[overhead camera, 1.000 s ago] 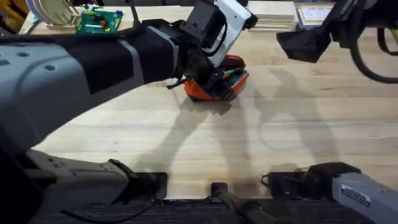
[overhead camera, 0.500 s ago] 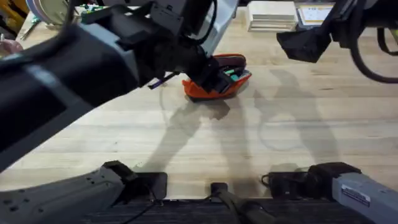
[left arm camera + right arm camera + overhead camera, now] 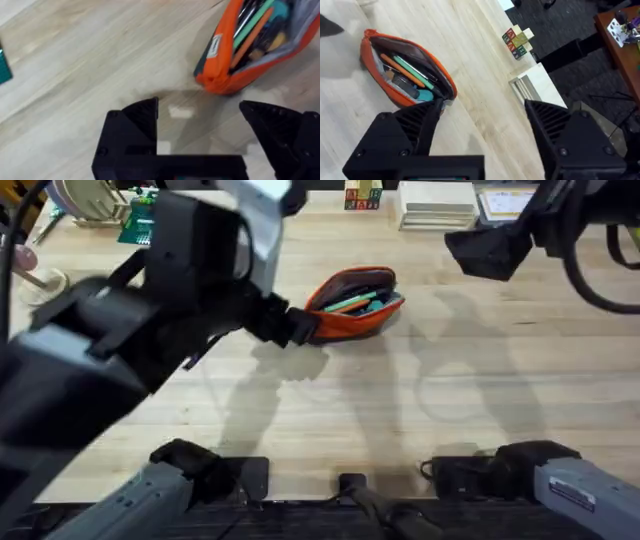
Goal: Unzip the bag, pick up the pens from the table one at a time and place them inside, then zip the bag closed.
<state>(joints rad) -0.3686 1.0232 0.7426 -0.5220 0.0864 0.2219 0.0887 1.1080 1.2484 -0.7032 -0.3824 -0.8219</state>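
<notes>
The orange bag (image 3: 352,318) lies unzipped on the table (image 3: 400,410), its mouth gaping. Inside it lie a green pen (image 3: 349,305) and an orange pen (image 3: 249,44). My left gripper (image 3: 297,326) hovers just left of the bag's end and stands open with nothing between its fingers; the left wrist view shows the bag (image 3: 220,80) a little beyond the left gripper (image 3: 200,122). My right gripper (image 3: 488,250) hangs open, high at the right and apart from the bag. From that wrist, the bag (image 3: 440,75) and green pen (image 3: 413,70) lie beyond the right gripper (image 3: 482,122).
A green circuit board (image 3: 138,218) and a white rack (image 3: 85,200) sit at the back left. Coloured blocks (image 3: 362,195) and a stack of white books (image 3: 435,205) line the far edge. Bare wood stretches in front of the bag.
My left arm has drawn back from the bag toward the left, leaving the bag's opening and the pens inside in plain sight. The right arm has stayed put.
</notes>
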